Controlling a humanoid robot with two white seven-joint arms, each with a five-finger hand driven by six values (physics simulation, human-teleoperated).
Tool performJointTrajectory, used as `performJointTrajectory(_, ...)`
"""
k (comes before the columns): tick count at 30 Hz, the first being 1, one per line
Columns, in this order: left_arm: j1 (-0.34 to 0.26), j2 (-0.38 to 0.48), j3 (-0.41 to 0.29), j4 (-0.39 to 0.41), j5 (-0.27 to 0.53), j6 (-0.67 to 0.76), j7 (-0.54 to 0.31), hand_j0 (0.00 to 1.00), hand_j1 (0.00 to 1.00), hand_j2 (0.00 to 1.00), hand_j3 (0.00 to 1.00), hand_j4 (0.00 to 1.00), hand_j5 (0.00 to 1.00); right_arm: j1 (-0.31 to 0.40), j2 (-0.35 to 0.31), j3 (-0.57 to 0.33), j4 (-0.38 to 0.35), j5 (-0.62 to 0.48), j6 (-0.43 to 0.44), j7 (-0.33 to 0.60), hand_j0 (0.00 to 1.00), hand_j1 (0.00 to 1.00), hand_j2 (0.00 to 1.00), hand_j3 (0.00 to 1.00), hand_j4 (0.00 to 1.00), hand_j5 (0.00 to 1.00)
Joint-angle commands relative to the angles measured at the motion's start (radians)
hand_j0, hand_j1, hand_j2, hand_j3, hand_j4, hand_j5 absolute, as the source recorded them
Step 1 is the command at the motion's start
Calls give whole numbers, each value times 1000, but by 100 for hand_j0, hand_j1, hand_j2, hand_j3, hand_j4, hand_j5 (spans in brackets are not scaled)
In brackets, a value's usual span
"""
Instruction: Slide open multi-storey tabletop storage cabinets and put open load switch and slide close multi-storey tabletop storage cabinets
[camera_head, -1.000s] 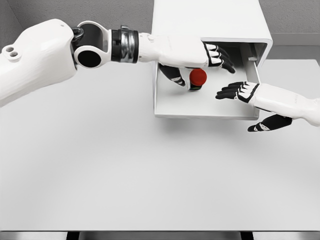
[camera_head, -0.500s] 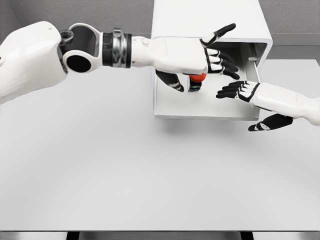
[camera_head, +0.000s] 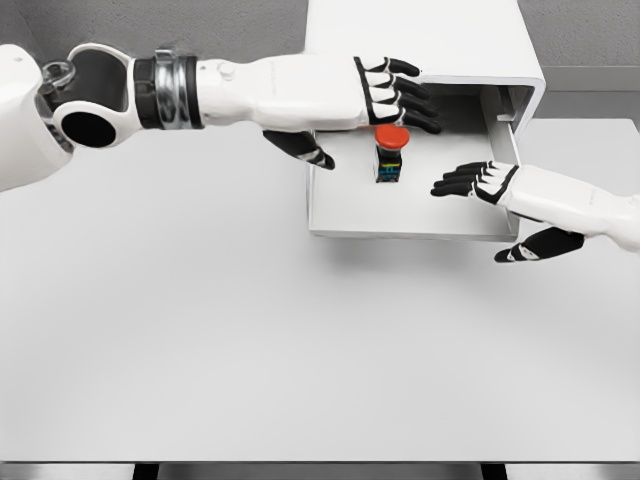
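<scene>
The drawer (camera_head: 340, 215) is seen pulled out toward the near side of the white cabinet (camera_head: 420, 40), so the opening step can be judged done. The switch (camera_head: 390, 152), with its red button on top, is seen standing upright on the drawer floor, left of the middle, and nothing is gripping it: the placing step looks finished too. What is left, by the look of it, is the closing of the drawer.

The left hand (camera_head: 375, 92) is held just above and to the far left of the switch, fingers stretched out and relaxed, nothing grasped. The right hand (camera_head: 480, 183) is held at the drawer's right side, fingers spread over the tray and the thumb down below the near right corner; nothing is clasped there either.

As for obstacles, both hands are reaching over the drawer, the left arm (camera_head: 120, 95) crossing its far left corner. A clean push home would be blocked by the left hand until it is lifted clear. The table (camera_head: 250, 350) around the cabinet carries nothing else that can be made out.
</scene>
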Motion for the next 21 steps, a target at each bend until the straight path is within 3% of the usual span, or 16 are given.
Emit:
performJointTrajectory(1, 2, 66, 12, -49, 8, 1, 27, 100, 100, 100, 100, 100, 100, 0, 14, 4, 1, -8, 3, 1, 100, 100, 100, 100, 100, 100)
performJointTrajectory(3, 9, 97, 12, -85, 8, 1, 30, 100, 100, 100, 100, 100, 100, 2, 31, 4, 3, -8, 3, 4, 100, 100, 100, 100, 100, 100)
performJointTrajectory(6, 94, 166, 98, -108, 9, 1, 35, 100, 100, 100, 100, 100, 100, 5, 32, -1, 4, -6, 3, 4, 100, 100, 100, 100, 100, 100)
performJointTrajectory(11, 158, 246, 132, -126, 9, 1, 89, 100, 100, 100, 100, 100, 100, 2, 72, -4, 10, 9, 3, 10, 100, 100, 100, 100, 100, 100)
performJointTrajectory(13, 212, 289, 155, -128, 9, 1, 89, 100, 100, 100, 100, 100, 100, -5, 81, -4, 23, 12, 3, 15, 100, 100, 100, 100, 100, 100)
performJointTrajectory(16, 294, 355, 153, -125, 8, 1, 87, 100, 100, 100, 100, 100, 100, -18, 103, -5, 43, 38, 3, 16, 100, 100, 100, 100, 100, 100)
performJointTrajectory(21, 385, 396, 150, -123, 8, 1, 84, 100, 100, 100, 100, 100, 100, -68, 138, -4, 127, 52, 3, 24, 100, 100, 100, 100, 100, 100)
